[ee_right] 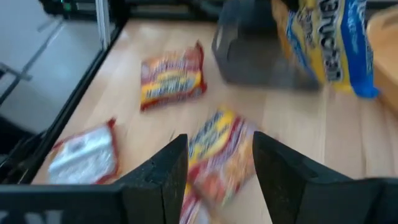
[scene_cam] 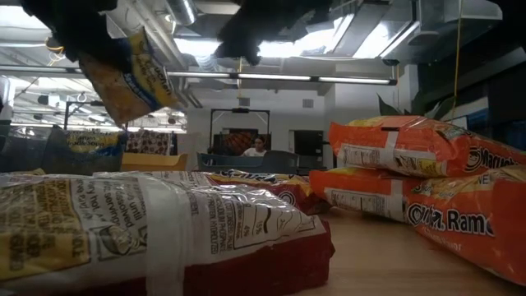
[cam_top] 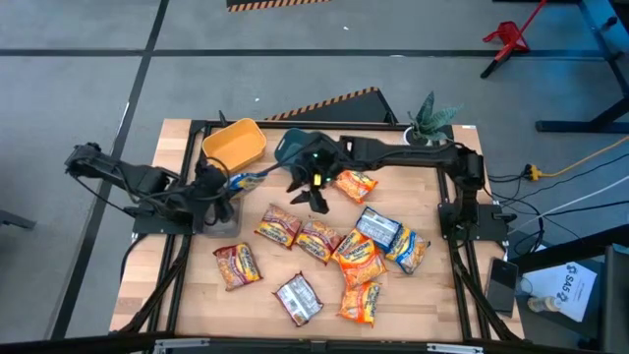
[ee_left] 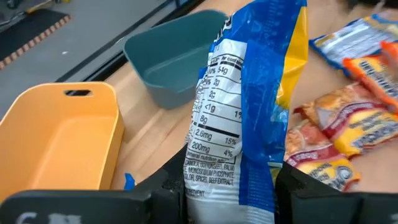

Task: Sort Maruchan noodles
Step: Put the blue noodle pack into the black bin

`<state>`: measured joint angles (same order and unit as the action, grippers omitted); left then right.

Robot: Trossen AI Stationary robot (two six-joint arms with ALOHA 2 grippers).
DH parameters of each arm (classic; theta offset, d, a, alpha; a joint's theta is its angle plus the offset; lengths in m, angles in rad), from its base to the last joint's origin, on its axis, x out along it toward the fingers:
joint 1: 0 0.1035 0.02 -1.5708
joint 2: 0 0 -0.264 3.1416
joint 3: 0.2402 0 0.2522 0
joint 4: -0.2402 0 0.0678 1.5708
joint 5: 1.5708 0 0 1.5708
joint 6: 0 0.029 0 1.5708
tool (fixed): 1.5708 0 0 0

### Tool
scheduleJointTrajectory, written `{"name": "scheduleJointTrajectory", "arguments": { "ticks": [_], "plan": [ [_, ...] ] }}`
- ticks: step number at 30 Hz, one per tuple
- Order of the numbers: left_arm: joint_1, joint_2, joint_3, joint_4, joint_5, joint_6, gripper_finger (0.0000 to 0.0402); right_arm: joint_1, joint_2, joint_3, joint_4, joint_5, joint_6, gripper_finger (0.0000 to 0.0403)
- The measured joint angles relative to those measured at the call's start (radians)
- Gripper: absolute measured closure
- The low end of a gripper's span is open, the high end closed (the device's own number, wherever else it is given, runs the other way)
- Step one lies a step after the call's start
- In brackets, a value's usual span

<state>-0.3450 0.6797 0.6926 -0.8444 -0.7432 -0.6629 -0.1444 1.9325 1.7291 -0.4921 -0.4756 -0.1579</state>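
Observation:
My left gripper point(cam_top: 228, 187) is shut on a blue-and-yellow noodle packet point(cam_top: 250, 179), held above the table beside the yellow bin point(cam_top: 236, 144). The packet also shows in the left wrist view point(ee_left: 249, 106) and the low view point(scene_cam: 131, 76). My right gripper point(cam_top: 311, 194) is open and empty. It hovers over the table's middle, in front of the teal bin point(cam_top: 292, 146). Its fingers stand above a red-and-yellow packet point(ee_right: 217, 155) without touching it. Several orange, red and blue-silver packets point(cam_top: 359, 254) lie flat on the table. My left gripper pinches the blue packet between its two fingers at one short end point(ee_left: 227, 186). The rest of the packet reaches forward past the fingers toward the teal bin point(ee_left: 174, 62). The packet is lifted clear of the table, tilted, with its nutrition-label side point(ee_left: 217, 124) facing the wrist camera.
The yellow bin point(ee_left: 56, 137) and the teal bin stand side by side at the far left of the table. A small potted plant point(cam_top: 428, 120) stands at the far right corner. Loose packets fill the middle and near part of the table point(cam_top: 298, 298).

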Motion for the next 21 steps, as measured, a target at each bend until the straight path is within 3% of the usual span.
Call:
{"name": "scheduleJointTrajectory", "arguments": {
  "ticks": [5, 11, 15, 21],
  "plan": [
    [-0.030, -0.063, 0.000, -0.047, 0.001, -0.018, 0.0291, 0.000, 0.002, -0.101, 0.341, 0.002, 0.013, 0.0237],
    [-0.060, -0.111, 0.000, -0.037, 0.043, 0.008, 0.0291, 0.000, 0.042, -0.101, 0.563, -0.049, -0.101, 0.0237],
    [-0.078, -0.119, 0.000, -0.038, 0.067, 0.024, 0.0291, 0.000, 0.101, -0.058, 0.580, -0.041, -0.112, 0.0220],
    [-0.102, -0.120, 0.000, -0.038, 0.066, 0.037, 0.0291, 0.000, 0.192, 0.024, 0.575, -0.020, -0.101, 0.0159]
  ]
}}
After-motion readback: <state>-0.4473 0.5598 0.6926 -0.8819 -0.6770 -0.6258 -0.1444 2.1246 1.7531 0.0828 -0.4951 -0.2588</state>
